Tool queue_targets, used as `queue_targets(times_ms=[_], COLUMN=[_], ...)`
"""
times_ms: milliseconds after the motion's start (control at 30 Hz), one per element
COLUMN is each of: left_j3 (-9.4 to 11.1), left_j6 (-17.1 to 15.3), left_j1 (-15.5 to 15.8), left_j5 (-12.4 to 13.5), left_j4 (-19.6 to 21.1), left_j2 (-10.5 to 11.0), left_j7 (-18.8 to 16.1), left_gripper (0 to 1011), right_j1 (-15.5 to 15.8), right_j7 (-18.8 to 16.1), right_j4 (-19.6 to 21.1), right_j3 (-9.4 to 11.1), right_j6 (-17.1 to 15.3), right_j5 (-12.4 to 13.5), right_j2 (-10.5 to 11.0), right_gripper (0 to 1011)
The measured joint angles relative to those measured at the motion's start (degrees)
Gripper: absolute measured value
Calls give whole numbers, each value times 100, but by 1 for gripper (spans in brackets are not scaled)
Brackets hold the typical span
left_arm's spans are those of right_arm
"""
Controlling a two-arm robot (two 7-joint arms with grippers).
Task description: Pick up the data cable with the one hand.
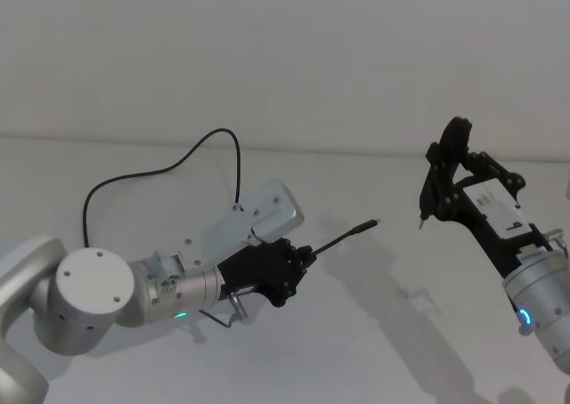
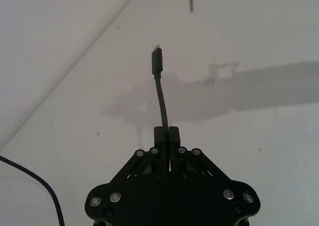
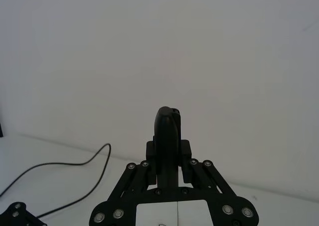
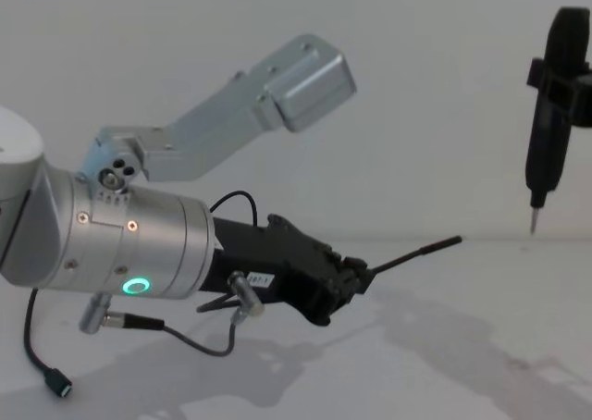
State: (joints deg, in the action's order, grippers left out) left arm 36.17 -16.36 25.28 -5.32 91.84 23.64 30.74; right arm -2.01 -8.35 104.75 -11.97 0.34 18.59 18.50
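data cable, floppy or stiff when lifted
Probably semi-stiff in short lengths: the plug end of the data cable juts nearly straight from the shut left gripper. The long run likely flops; it curves loosely behind. The right gripper holds a probe, apart.

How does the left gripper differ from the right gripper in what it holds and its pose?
The left gripper is shut on the data cable, plug sticking out ahead; the right gripper is shut on a pen-like probe. The left gripper sits low over the table; the right gripper is raised, its probe tip pointing down. Both are black and two-fingered.
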Motion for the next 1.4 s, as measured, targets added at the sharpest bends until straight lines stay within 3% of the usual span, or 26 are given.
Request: queue_targets(times_ms=[500, 1400], left_j3=[-109, -148], left_j6=[262, 359], left_j1=[-93, -126], left_j5=[-105, -141], left_j4=[176, 242], left_j2=[53, 71], left_j7=[36, 49], left_gripper=[48, 47], right_j1=[-133, -478], right_j7=[-170, -526], right_j4=[-32, -419], right_j3=[50, 39], right_j6=[69, 115], right_j5=[121, 283], right_j2=[-121, -332], right_gripper=[268, 268])
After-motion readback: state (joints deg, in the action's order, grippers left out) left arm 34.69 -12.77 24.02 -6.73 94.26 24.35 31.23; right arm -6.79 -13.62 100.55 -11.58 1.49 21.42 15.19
